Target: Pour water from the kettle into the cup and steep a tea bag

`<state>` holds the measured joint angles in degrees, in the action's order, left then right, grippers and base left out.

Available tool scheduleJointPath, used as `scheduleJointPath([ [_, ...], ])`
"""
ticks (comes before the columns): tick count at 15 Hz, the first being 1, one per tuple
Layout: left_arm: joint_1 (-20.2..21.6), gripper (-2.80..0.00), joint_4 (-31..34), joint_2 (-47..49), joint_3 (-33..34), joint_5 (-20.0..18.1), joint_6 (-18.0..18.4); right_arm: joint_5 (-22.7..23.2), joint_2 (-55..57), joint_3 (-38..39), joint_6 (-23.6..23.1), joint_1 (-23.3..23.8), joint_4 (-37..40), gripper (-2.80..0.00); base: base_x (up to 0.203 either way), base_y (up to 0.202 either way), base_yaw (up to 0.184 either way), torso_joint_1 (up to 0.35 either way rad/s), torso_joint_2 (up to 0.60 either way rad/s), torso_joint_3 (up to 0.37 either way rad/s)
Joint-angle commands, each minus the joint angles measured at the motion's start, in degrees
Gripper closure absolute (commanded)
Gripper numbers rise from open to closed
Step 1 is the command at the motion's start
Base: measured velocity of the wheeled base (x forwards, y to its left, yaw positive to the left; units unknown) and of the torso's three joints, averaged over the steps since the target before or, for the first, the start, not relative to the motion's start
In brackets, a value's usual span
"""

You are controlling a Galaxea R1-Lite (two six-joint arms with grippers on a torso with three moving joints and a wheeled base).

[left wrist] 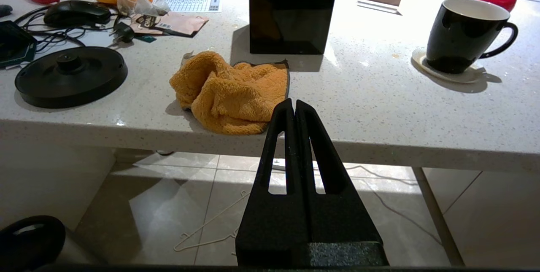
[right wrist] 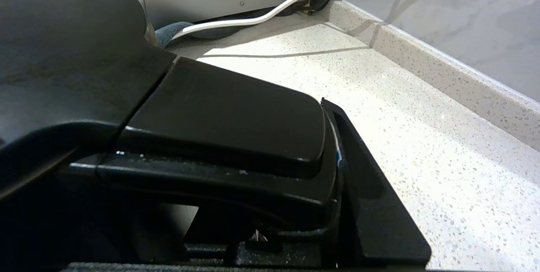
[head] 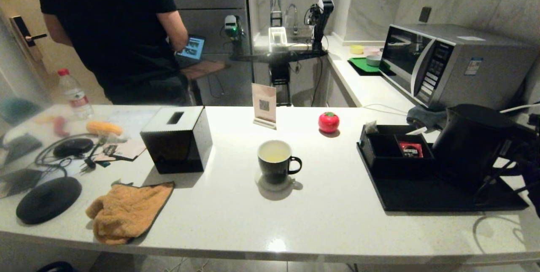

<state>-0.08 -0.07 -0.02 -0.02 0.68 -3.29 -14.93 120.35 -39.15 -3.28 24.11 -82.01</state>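
The black cup stands on a white coaster mid-counter, with pale yellowish water inside; in the left wrist view the cup is far off to one side. The black kettle stands upright on the black tray at the right. My right gripper is at its loop handle, one finger pressed against the handle's side, the other hidden. A small greyish tea bag sits at the organiser box's far-left corner. My left gripper hangs shut and empty below the counter's front edge.
The organiser box on the tray holds a red packet. A black tissue box, an orange cloth and the kettle base lie to the left. A red tomato, card stand and microwave stand behind. A person stands beyond the counter.
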Motion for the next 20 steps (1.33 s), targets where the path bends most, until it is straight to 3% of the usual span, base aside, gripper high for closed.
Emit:
scheduleJointPath([
  [1, 0.00, 0.00, -0.01, 0.02, -0.06, 0.02, -0.05, -0.10, -0.02, 0.92, -0.15, -0.03, -0.43, 0.00, 0.000, 0.000, 0.000, 0.000, 0.00, 0.000],
  [2, 0.00, 0.00, -0.01, 0.02, -0.02, 0.02, -0.05, -0.10, -0.02, 1.18, -0.15, -0.03, -0.43, 0.00, 0.000, 0.000, 0.000, 0.000, 0.00, 0.000],
  [3, 0.00, 0.00, -0.01, 0.02, -0.02, 0.02, -0.05, -0.10, -0.07, 1.18, -0.15, -0.03, -0.43, -2.80, 0.000, 0.000, 0.000, 0.000, 0.00, 0.000],
  [20, 0.00, 0.00, -0.01, 0.02, -0.06, 0.02, -0.05, -0.01, -4.40, 7.81, 0.21, 0.06, -0.43, -2.80, 0.000, 0.000, 0.000, 0.000, 0.00, 0.000],
])
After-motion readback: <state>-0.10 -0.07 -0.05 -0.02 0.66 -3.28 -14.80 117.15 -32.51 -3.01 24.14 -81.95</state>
